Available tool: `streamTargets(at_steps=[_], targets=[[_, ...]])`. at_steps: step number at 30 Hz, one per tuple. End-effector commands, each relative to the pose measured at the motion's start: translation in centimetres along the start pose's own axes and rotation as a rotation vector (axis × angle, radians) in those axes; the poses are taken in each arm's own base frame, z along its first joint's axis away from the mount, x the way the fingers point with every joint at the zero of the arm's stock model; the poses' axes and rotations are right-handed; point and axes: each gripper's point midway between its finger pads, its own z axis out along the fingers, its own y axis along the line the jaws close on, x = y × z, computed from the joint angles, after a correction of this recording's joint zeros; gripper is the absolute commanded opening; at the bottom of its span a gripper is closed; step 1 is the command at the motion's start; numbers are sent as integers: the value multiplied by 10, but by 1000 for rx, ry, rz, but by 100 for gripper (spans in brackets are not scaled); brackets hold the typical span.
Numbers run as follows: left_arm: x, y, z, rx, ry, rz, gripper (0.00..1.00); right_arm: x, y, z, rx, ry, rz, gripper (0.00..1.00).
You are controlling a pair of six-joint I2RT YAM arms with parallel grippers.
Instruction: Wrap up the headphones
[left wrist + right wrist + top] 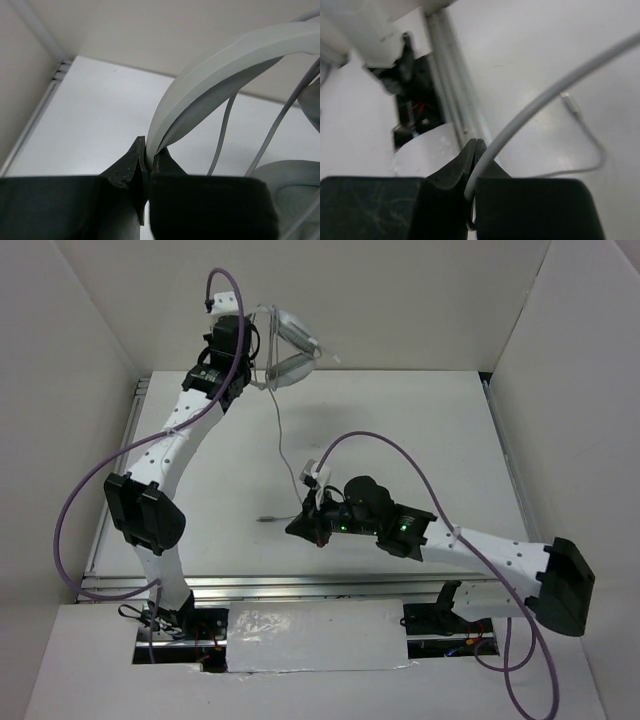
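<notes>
The headphones (290,340) hang in the air at the far back of the table, light grey with a curved headband (225,65) and a padded ear cup (292,192). My left gripper (262,352) is shut on the middle of the headband, seen pinched between the jaws in the left wrist view (149,150). The thin grey cable (280,430) drops from the headset towards mid-table. My right gripper (303,526) is shut on that cable (545,95), which passes between its closed tips (476,146). The cable's plug (570,105) lies on the table (430,440).
White walls (80,350) close in the table on the left, right and back. A metal rail (300,585) runs along the near edge, with a shiny white sheet (310,635) in front of it. Thick purple arm cables (75,530) loop beside both arms.
</notes>
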Motion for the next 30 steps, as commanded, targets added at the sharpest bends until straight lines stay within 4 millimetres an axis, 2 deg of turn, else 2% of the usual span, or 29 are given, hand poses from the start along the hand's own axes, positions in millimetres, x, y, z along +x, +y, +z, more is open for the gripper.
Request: streamTargets(at_steps=[1,2,3,4,5,6,7,10,11,12,13,14,15,16,17,18,19,20,21,22,23,24,25,27,28,29,30], targets=[[-30,20,-15,-164,-144,-25,0,-7,-61,-50,467,44,-30,0],[-22,21,-14,-181,-130,1,0,-15,-66,-61,525,32,-37,0],[-12,19,-13,-194,-110,29,0,-37,-65,-75,566,-15,-49,0],[2,22,-12,-220,-79,65,0,-39,-79,-93,680,-2,-62,0],[12,22,-11,-226,-60,94,0,-50,-80,-102,718,-17,-73,0],[24,17,-10,-219,-36,129,0,-74,-78,-111,747,-81,-72,0],[42,18,-9,-222,0,173,0,-73,-84,-125,802,-44,-112,0],[70,8,-16,-225,30,278,0,-104,-95,-155,939,-116,-158,0],[89,8,-18,-218,58,351,0,-111,-98,-163,965,-121,-188,0],[94,0,-24,-184,57,372,0,-120,-106,-177,1032,-145,-191,0],[108,-2,-26,-167,75,395,0,-126,-110,-182,1062,-168,-186,0],[114,-7,-29,-129,88,410,0,-131,-113,-188,1088,-147,-231,0],[118,-18,-34,-41,106,404,0,-138,-119,-198,1133,-160,-236,0],[132,-20,-36,0,133,421,0,-146,-121,-203,1153,-183,-245,0],[138,-23,-39,41,145,439,0,-151,-123,-207,1174,-168,-286,0],[135,-32,-46,118,138,427,0,-162,-129,-217,1222,-203,-288,0],[147,-33,-51,159,160,458,0,-166,-132,-222,1249,-208,-301,0],[143,-36,-60,204,153,453,0,-171,-136,-226,1270,-195,-339,0],[149,-47,-67,288,164,457,0,-181,-137,-230,1282,-236,-343,0],[159,-47,-73,324,184,482,0,-186,-144,-234,1300,-236,-349,0],[155,-51,-82,366,172,471,0,-195,-145,-238,1301,-248,-368,0],[156,-54,-88,397,168,465,0,-203,-146,-240,1296,-270,-374,0],[167,-57,-95,458,183,503,0,-207,-154,-238,1285,-267,-383,0],[162,-63,-110,520,158,486,0,-222,-158,-242,1280,-294,-390,0],[172,-67,-118,580,173,486,0,-228,-166,-246,1284,-303,-389,0],[163,-68,-129,612,147,469,0,-231,-172,-246,1280,-308,-386,0],[166,-68,-135,641,143,465,0,-235,-178,-247,1280,-316,-380,0]])
